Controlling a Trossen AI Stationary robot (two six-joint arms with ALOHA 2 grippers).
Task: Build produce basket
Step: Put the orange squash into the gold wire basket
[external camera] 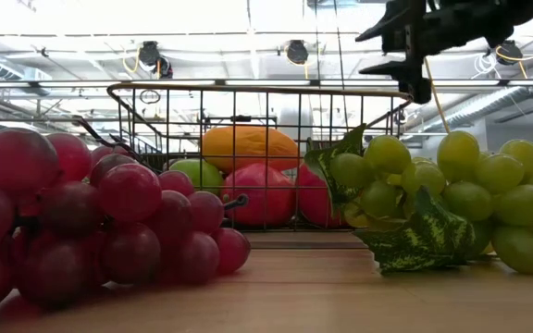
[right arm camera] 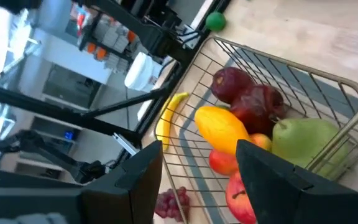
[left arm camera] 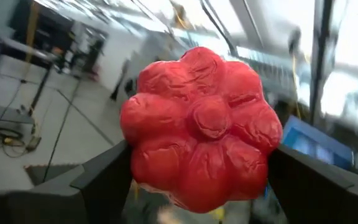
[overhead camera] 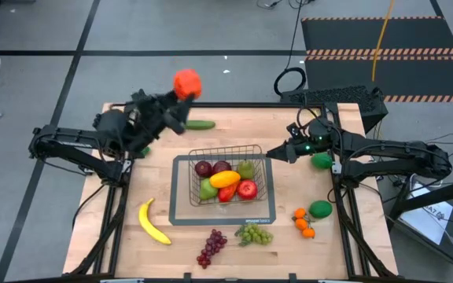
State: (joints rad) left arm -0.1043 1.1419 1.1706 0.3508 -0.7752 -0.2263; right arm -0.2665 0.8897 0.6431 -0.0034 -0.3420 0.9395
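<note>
The wire basket (overhead camera: 264, 169) stands mid-table on its dark base and holds dark red apples (right arm camera: 247, 96), a yellow-orange fruit (overhead camera: 225, 178), a green pear (right arm camera: 306, 140) and red apples (overhead camera: 246, 189). My left gripper (overhead camera: 181, 96) is raised over the table's far left part and shut on a red lumpy fruit (left arm camera: 201, 127). Just outside the basket's right rim, my right gripper (right arm camera: 199, 186) is open with nothing between its fingers; in the low view that gripper (external camera: 394, 48) shows above the rim. My left gripper pinches the red lumpy fruit by two opposite sides (left arm camera: 135, 162) between its two fingers. The fingers come from the table's left, slanting toward the far right. The fruit is lifted clear of the table, its knobbed end facing the wrist camera.
Loose on the table lie a cucumber (overhead camera: 200, 124) at the far edge, a banana (overhead camera: 154, 222), red grapes (overhead camera: 211, 248), green grapes (overhead camera: 254, 233), small oranges (overhead camera: 303, 222) and green fruits (overhead camera: 320, 208) (overhead camera: 321, 161) on the right.
</note>
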